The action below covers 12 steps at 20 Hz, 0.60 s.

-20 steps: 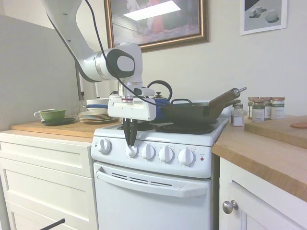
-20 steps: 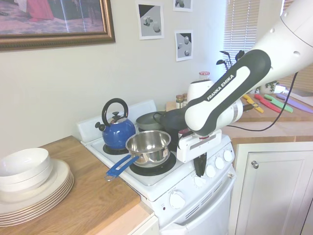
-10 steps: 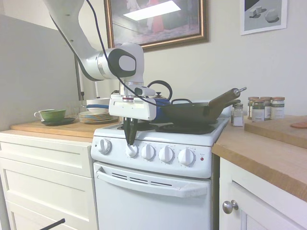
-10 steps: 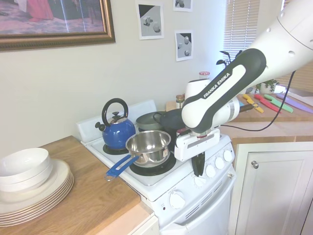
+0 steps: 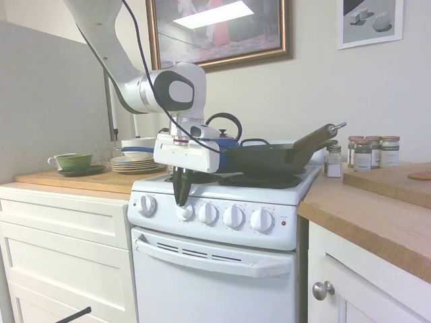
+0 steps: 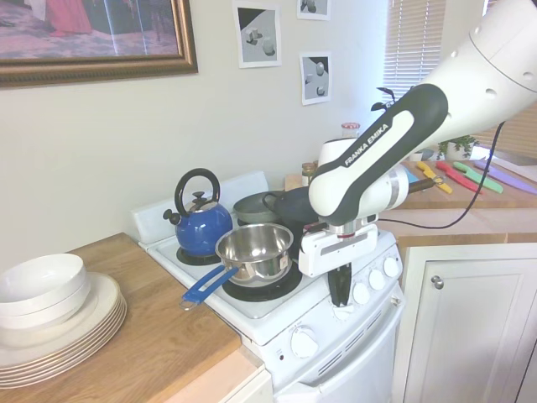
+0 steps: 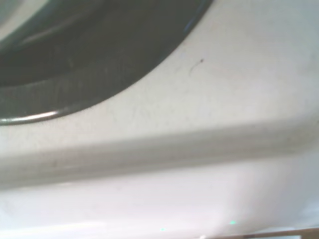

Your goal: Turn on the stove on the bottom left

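Observation:
The white stove has a row of five round front knobs and a small red light. My gripper points down at the panel. Its dark fingers are drawn close together, with their tips at the top edge of the second knob from the left. In the second exterior view the gripper hangs just over that same knob at the stove's front edge. The wrist view holds only the blurred white stove top and a black burner's rim.
A steel pot with a blue handle, a blue kettle and a dark wok stand on the burners right behind the arm. Stacked plates and a green cup sit on the wooden counter. Spice jars stand on the other side.
The arm's wrist has shifted slightly. The fingertips sit at about the same height against the second knob as a second ago.

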Motion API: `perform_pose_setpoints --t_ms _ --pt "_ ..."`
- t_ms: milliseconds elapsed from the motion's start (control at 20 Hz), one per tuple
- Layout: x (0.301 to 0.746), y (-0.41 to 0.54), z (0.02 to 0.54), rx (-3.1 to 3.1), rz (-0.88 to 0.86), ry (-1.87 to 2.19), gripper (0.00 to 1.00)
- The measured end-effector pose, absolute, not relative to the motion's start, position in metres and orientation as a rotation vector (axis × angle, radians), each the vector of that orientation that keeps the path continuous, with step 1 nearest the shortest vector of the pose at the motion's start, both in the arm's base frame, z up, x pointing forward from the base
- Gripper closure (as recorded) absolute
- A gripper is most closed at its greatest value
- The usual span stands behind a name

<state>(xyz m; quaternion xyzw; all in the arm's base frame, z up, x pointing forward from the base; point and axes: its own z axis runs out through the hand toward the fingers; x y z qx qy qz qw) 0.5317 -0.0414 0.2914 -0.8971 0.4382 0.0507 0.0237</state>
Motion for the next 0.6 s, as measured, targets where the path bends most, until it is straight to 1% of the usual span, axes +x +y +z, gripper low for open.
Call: perform_pose_setpoints --t_ms 600 --pt "0.5316 -0.0426 0.2896 -2.772 0.168 1.34 1.0"
